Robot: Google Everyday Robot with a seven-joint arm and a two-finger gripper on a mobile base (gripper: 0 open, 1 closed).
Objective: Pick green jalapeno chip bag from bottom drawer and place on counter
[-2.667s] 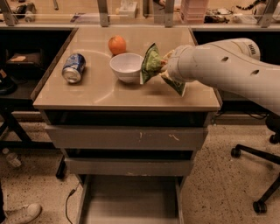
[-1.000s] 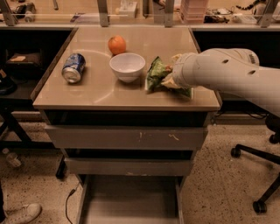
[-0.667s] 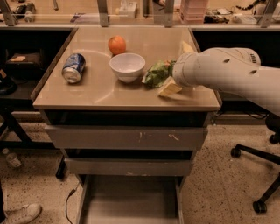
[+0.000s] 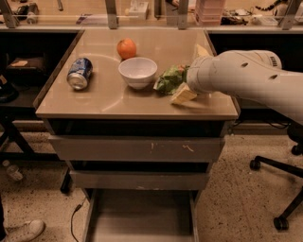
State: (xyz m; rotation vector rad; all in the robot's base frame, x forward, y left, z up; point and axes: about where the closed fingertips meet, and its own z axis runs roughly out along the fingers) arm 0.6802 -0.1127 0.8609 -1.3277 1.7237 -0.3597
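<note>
The green jalapeno chip bag (image 4: 170, 79) lies on the beige counter (image 4: 104, 101), just right of a white bowl. My gripper (image 4: 186, 73) is at the bag's right end, low over the counter, at the end of the white arm that reaches in from the right. Its two pale fingers are spread wide: one finger (image 4: 182, 94) rests near the counter in front of the bag, the other (image 4: 200, 50) points up behind it. The bag is not clamped between them. The bottom drawer (image 4: 142, 215) is pulled out below, a flat grey tray with nothing showing in it.
A white bowl (image 4: 138, 72), an orange (image 4: 126, 48) and a blue can (image 4: 79, 73) lying on its side share the counter. Two scuffed drawer fronts (image 4: 137, 149) are closed. An office chair base (image 4: 279, 189) stands at the right. A cluttered shelf (image 4: 142, 12) runs behind.
The bag went from held upright at the counter's right side to lying flat beside the bowl. The fingers have spread apart and let go of it.
</note>
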